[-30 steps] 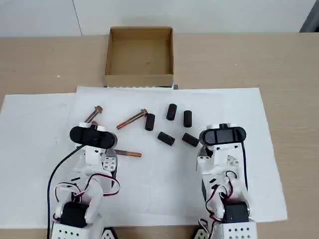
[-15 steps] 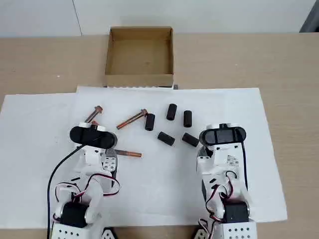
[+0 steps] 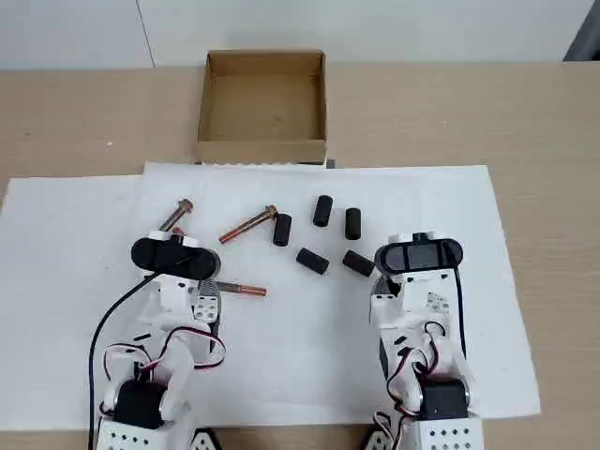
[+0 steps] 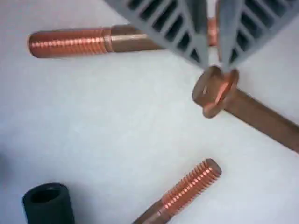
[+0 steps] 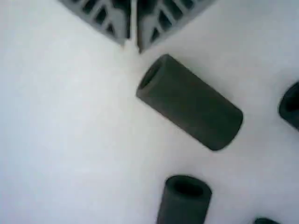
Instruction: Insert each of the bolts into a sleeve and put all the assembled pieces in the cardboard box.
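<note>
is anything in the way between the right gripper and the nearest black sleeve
Nothing visible. The right gripper hangs just off the open end of the black cylindrical sleeve, only bare white paper between them.

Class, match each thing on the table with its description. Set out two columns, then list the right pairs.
Column one:
1. bolts
2. sleeves
3. cardboard box
4. paper sheet

Column two:
A. white, lying under the parts
B. black, short tubes
C. empty, at the sheet's far edge
D. copper-coloured, threaded

Pairs: 1-D; 2-B; 3-C; 4-A
</note>
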`<state>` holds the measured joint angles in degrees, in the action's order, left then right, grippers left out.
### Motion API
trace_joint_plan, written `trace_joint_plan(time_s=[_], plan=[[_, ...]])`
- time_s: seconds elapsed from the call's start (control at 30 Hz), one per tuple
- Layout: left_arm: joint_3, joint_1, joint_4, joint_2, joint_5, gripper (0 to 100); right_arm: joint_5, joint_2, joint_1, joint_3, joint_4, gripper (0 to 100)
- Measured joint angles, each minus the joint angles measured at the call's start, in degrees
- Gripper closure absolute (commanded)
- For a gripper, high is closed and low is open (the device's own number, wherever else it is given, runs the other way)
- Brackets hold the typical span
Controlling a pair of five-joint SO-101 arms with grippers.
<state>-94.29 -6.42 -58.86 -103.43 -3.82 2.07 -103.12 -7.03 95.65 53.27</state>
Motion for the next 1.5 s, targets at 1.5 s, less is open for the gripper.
trace_joint_plan(time_s=[1.5], plan=[[22.9,0.2,-11.9,0.0,8.4,92,0.0,0.0,0.0,0.0,0.0,99.5]])
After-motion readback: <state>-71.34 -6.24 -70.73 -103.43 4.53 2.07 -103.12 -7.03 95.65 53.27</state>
